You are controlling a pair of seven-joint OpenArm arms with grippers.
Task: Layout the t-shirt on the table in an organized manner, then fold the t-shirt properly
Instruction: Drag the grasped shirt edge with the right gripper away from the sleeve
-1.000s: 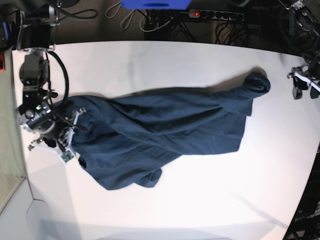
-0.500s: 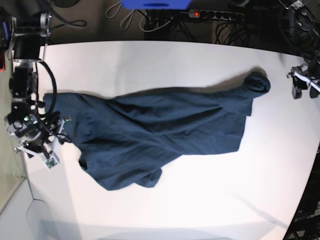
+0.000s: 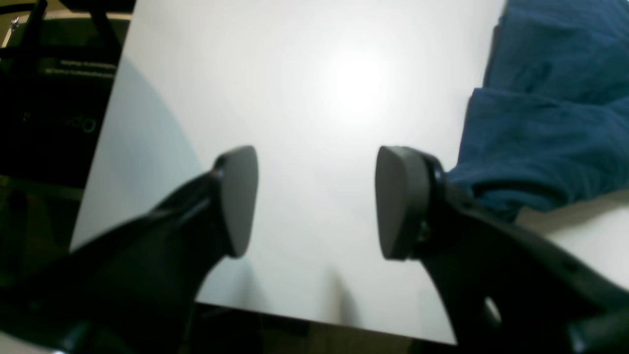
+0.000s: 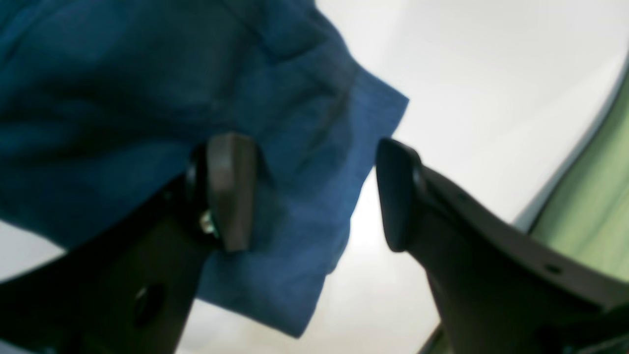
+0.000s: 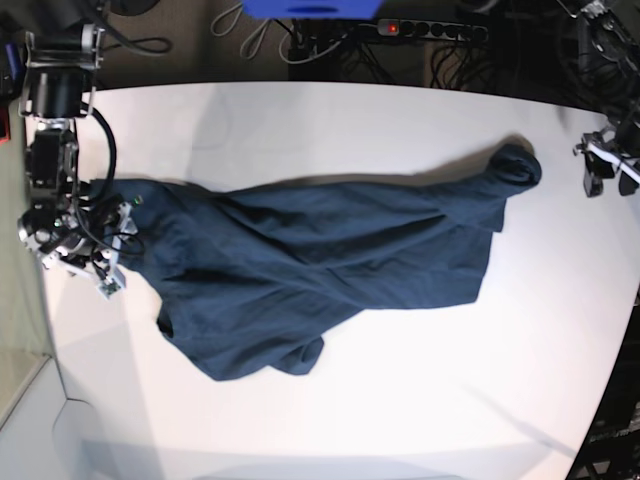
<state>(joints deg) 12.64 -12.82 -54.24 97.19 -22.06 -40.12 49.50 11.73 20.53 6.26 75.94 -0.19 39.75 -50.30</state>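
Observation:
The dark navy t-shirt (image 5: 330, 250) lies crumpled and stretched across the white table (image 5: 400, 400), one bunched end at the far right. My right gripper (image 5: 115, 245) is at the shirt's left end. In the right wrist view it (image 4: 314, 194) is open, with a hemmed shirt edge (image 4: 295, 123) lying under and between its fingers (image 4: 231, 191). My left gripper (image 5: 612, 180) hangs at the table's right edge, apart from the shirt. In the left wrist view it (image 3: 319, 199) is open and empty over bare table (image 3: 304, 88), with the shirt (image 3: 550, 98) to its right.
A power strip (image 5: 430, 30) with a red light, cables and a blue object (image 5: 310, 8) lie beyond the table's back edge. The table's left edge runs close behind my right gripper, with a green surface (image 4: 589, 196) past it.
My right gripper drew the shirt's left end out to the left, then moved down and toward the back. The shirt's left part now lies wider. The left arm has not moved.

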